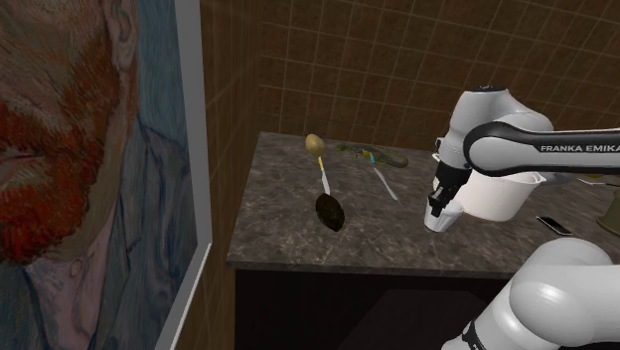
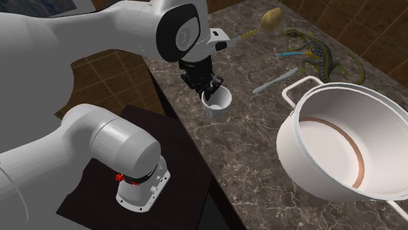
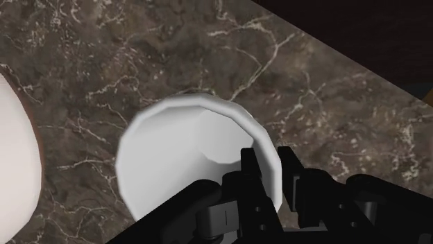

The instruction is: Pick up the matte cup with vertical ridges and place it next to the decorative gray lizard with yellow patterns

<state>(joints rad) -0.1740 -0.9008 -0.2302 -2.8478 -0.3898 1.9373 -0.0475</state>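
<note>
At the counter [image 2: 252, 153] edge nearest the stand, the end effector [image 3: 269, 161] pinched the wall of the white cup [image 3: 177, 149], 1 finger inside the rim and 1 outside. The cup seemed to sit on the counter, so I judged the grasp made and the lift not begun. Beyond it stood a large white pot [image 2: 340, 140]. Farther off, near the back edge, lay the gray-and-yellow lizard [image 2: 320, 57], well apart from the cup; carrying and placing were left.
</note>
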